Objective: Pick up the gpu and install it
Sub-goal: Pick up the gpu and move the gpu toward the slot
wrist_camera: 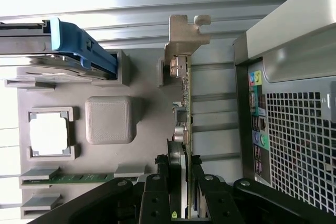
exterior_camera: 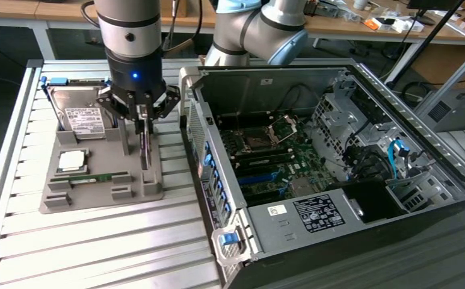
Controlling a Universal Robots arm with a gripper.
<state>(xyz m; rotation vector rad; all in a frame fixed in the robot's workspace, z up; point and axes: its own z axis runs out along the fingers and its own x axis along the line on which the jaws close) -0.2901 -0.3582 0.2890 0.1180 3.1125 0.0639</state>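
Black fingers (wrist_camera: pixel 157 192) of the hand (wrist_camera: pixel 182 167) sit closest in the wrist view, one on each side of the gpu (wrist_camera: pixel 185 103), clamped on its top edge. gpu stands on its long edge, thin and dark green, silver bracket (wrist_camera: pixel 185 38) at the end away from the hand. Exterior view: card is upright above a slot of the grey tray (exterior_camera: pixel 104 198), along the tray side nearest the computer case (exterior_camera: pixel 424 162); its lower edge has left the slot. Arm comes straight down over the tray, blue light lit on the wrist. Same tray also has a hard drive (exterior_camera: pixel 83 117) with a white label propped at the end away from the exterior camera, a square cpu (exterior_camera: pixel 73 159) in its pocket mid-tray, and a narrow green memory stick (exterior_camera: pixel 95 179) lying flat nearer the camera. Tray rests on a slatted aluminium tabletop (exterior_camera: pixel 95 247). Case is just beside the tray on the exterior view's right, lying with its open side up, motherboard (exterior_camera: pixel 272 156) exposed inside, blue cables toward the exterior view's right
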